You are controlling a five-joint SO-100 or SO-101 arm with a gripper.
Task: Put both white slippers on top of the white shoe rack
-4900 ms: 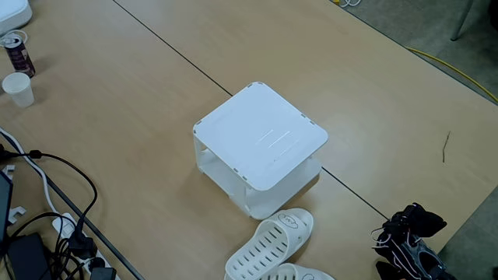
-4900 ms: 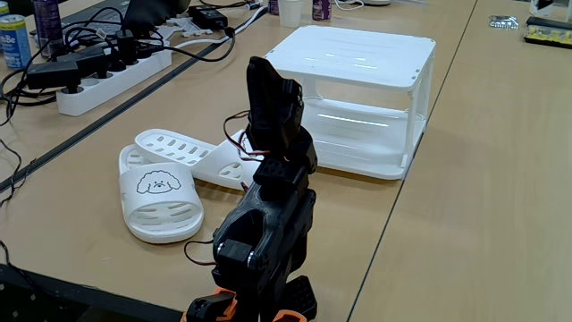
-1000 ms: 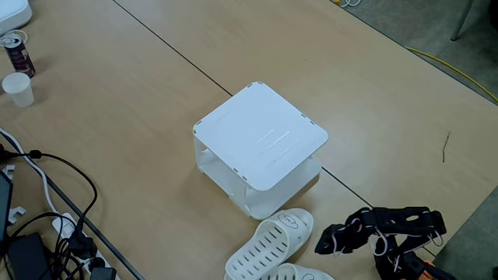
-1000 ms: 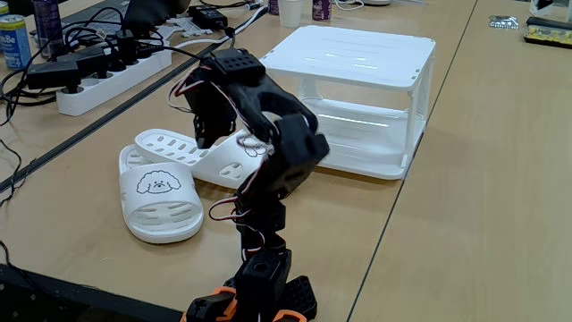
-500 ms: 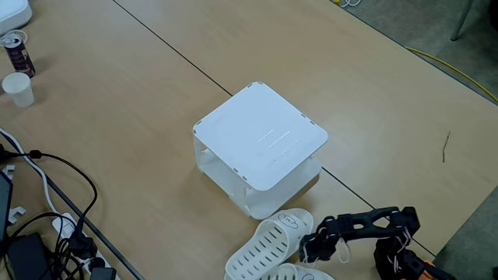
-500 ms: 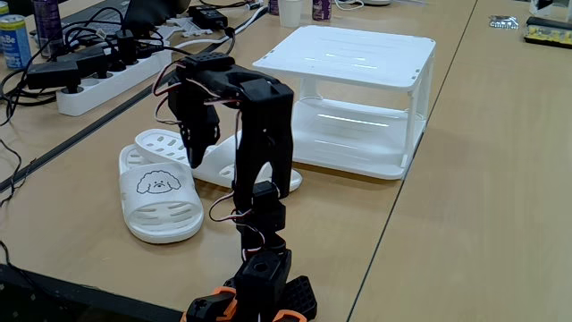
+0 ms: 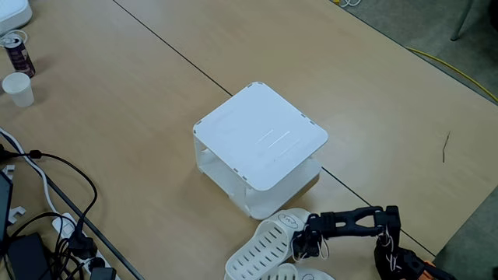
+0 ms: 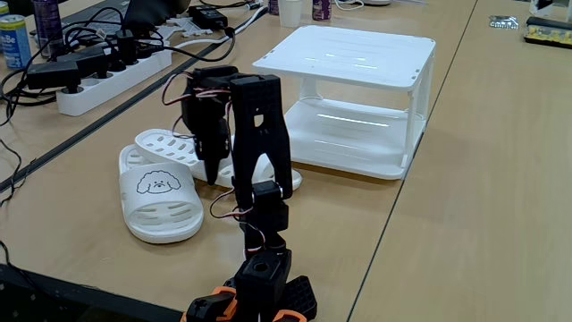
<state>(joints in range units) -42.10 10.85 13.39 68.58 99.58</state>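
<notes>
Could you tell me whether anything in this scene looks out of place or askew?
Nothing looks damaged or spilled. The one untidy detail: the two white slippers are not side by side. The far one lies crosswise behind the near one. The white shoe rack stands square with a bare top, and the gripper hangs over the far slipper.

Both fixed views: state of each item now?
Shoe rack: upright, top bare.
Slipper with the dog face: flat on the table, sole down.
Second slipper: on the table, crosswise behind the first.
Hand: pointing down over the second slipper; shut.
Paper cup: upright.
</notes>
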